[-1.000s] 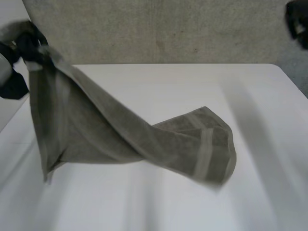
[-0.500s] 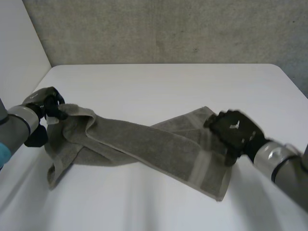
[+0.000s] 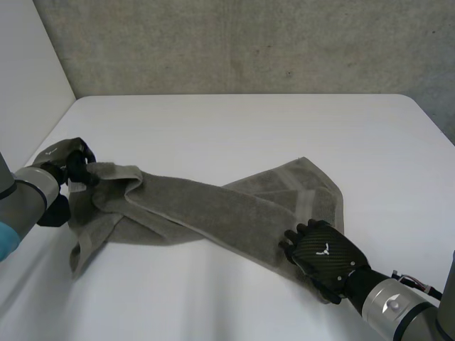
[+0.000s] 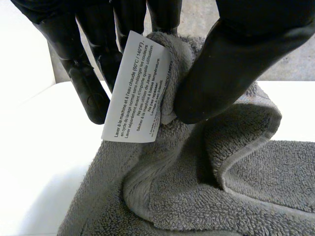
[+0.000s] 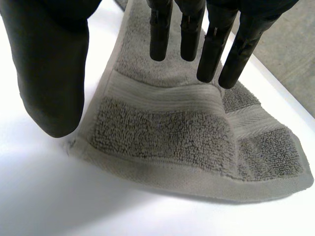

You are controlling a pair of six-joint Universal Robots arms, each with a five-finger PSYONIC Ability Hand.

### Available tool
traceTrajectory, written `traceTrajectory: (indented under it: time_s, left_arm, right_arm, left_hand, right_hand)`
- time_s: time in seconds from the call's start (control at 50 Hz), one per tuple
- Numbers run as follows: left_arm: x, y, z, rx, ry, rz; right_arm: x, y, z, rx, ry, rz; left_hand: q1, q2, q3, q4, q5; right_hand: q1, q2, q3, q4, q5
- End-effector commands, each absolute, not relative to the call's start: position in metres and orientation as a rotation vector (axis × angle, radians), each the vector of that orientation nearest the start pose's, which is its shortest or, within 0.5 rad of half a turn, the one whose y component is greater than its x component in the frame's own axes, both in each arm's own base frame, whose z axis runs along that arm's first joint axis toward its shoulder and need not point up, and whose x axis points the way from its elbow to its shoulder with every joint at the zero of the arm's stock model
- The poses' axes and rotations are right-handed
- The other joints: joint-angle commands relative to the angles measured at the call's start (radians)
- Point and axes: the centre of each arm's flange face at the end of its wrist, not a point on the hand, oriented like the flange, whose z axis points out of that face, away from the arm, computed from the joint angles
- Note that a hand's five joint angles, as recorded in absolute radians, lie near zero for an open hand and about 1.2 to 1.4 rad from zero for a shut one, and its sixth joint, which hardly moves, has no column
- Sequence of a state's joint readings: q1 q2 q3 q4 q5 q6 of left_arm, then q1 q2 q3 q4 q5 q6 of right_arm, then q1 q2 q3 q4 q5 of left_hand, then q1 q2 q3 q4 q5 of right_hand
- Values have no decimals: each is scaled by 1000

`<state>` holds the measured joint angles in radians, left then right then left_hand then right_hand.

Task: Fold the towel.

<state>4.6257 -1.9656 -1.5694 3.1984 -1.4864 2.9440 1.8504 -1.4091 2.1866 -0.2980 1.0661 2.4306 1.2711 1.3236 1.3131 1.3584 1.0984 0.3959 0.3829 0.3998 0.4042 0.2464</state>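
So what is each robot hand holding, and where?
Left robot hand pinches the towel at the bunched edge by the label. Right robot hand is open over the other end, holding nothing.

The towel was rough grey terry cloth with flat woven bands. Its label looked smooth and papery; the desk was smooth matt white, the fingers dull black plastic.

One towel; one care label; one table; left robot hand, right robot hand: two.
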Motion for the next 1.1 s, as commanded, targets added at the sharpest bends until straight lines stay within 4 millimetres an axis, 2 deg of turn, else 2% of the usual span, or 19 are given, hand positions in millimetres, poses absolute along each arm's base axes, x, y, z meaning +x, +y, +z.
traceTrajectory:
  time_s: [0.02,0.26,0.52,0.72,0.98,1.1]
  left_arm:
    - [-169,-335,182,-71,2774,-1920]
    - [-169,-335,182,-69,2776,-1918]
    - [-169,-335,181,-69,2778,-1916]
    - [-169,-335,181,-69,2778,-1916]
    - [-169,-335,182,-69,2776,-1918]
    - [-169,-335,182,-69,2776,-1918]
  right_arm:
    - [231,-168,125,-1548,1950,-1605]
    - [231,-171,116,-1561,1961,-1596]
    - [234,-182,119,-1561,1917,-1686]
    - [234,-188,115,-1558,1951,-1694]
    - [235,-191,115,-1559,1947,-1704]
    - [234,-194,116,-1555,1953,-1714]
  left_hand:
    - [125,73,83,38,123]
    - [125,73,83,38,123]
    - [125,73,83,38,123]
    - [125,73,83,38,123]
    - [125,73,83,38,123]
    - [125,73,83,38,123]
  right_hand:
    - [65,78,61,57,40]
    - [74,87,70,65,49]
    - [153,166,149,145,128]
    - [194,207,190,186,169]
    - [402,415,399,394,377]
    - [681,694,677,673,656]
